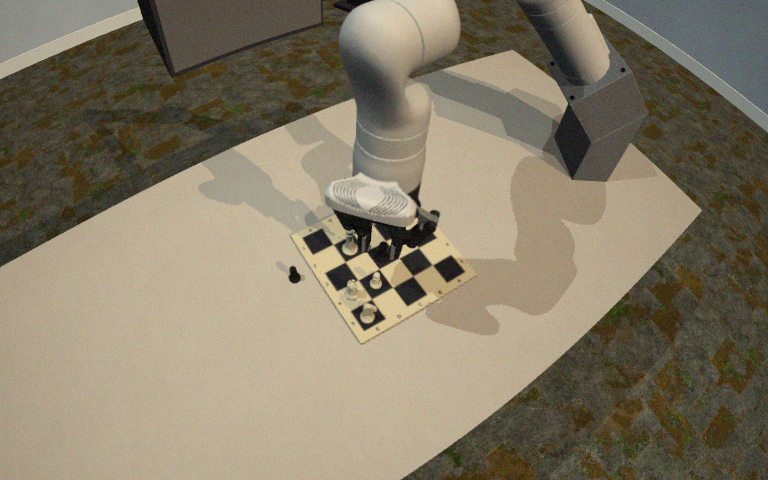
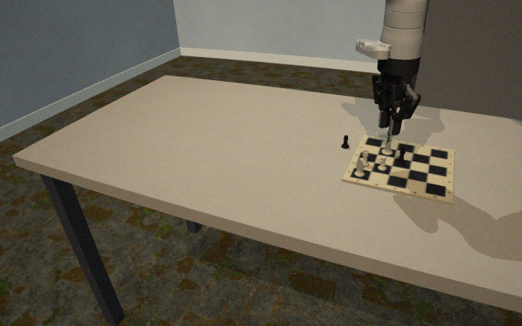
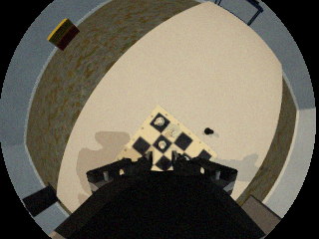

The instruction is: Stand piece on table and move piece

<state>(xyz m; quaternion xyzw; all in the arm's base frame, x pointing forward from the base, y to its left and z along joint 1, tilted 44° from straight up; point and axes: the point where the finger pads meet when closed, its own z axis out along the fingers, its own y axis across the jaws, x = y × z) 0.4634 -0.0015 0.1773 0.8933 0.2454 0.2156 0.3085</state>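
Note:
The white tall piece (image 1: pixel 350 244) (image 2: pixel 387 147) stands upright on D4 of the board (image 1: pixel 469 275) (image 2: pixel 451 188); in the wrist view a finger hides it. A black pawn (image 1: pixel 293 276) (image 2: pixel 345 142) (image 3: pixel 208 130) stands upright on the table beside the board. B2 (image 1: pixel 416 262) is empty. My gripper (image 1: pixel 380 249) (image 2: pixel 389 126) (image 3: pixel 161 156) is partly open and empty, pointing down above the middle of the board near C3, its tips above the piece tops. A black piece (image 1: pixel 383 249) (image 2: pixel 402 157) stands on C3 below it.
A white pawn (image 1: pixel 376 281) (image 2: pixel 382 165) (image 3: pixel 161 144) stands on D2, a white piece (image 1: pixel 351 290) (image 3: pixel 173 130) on E2 and a white knight (image 1: pixel 368 314) (image 2: pixel 360 169) (image 3: pixel 159 120) on E1. The C3 piece and the D4 piece stand close to the fingers.

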